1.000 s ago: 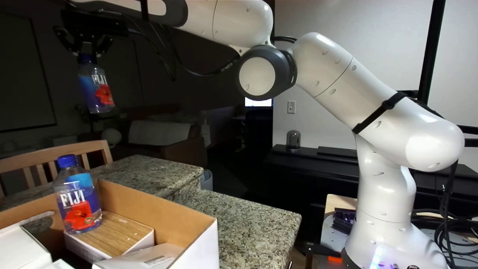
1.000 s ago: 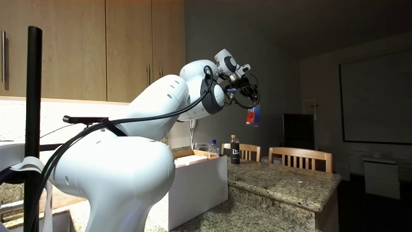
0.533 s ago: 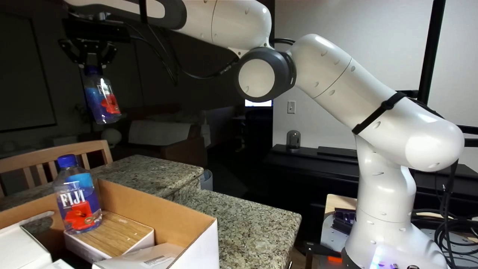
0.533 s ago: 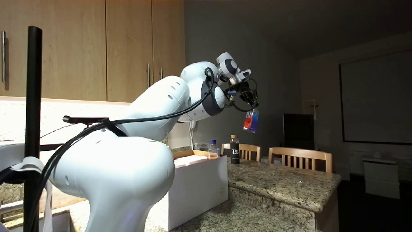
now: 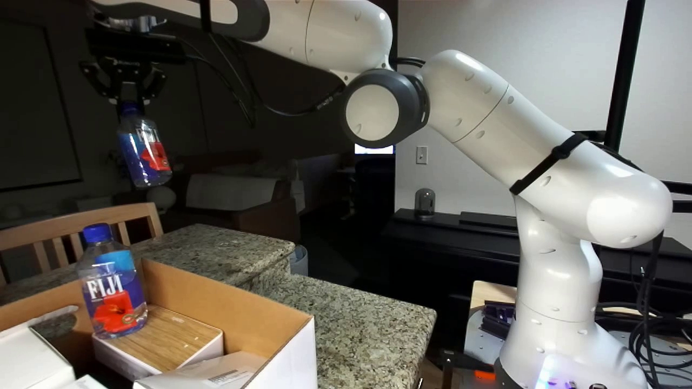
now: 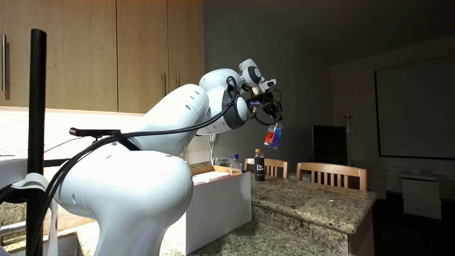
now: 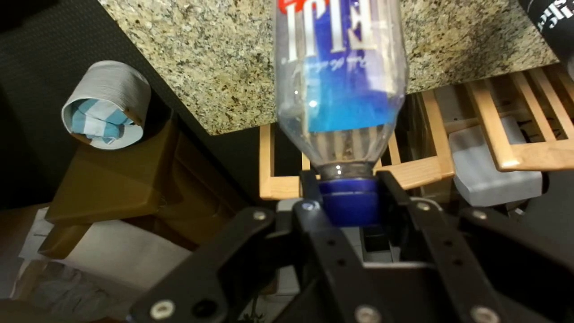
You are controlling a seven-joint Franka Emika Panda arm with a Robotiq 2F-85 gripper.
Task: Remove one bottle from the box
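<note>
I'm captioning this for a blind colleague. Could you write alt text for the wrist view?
A gripper clamps the blue cap of a clear FIJI bottle, which appears upside down in the picture. The background shows a speckled counter, light wooden chairs and, at upper left, a pale round bin.

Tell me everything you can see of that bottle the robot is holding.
The bottle looks like clear plastic, with a blue cap and a blue FIJI label bearing a red flower. The gripper is closed on its cap; nothing else visibly touches it. It hangs in the air, cap up and slightly tilted, outside the box. Whether it's full is unclear.
</note>
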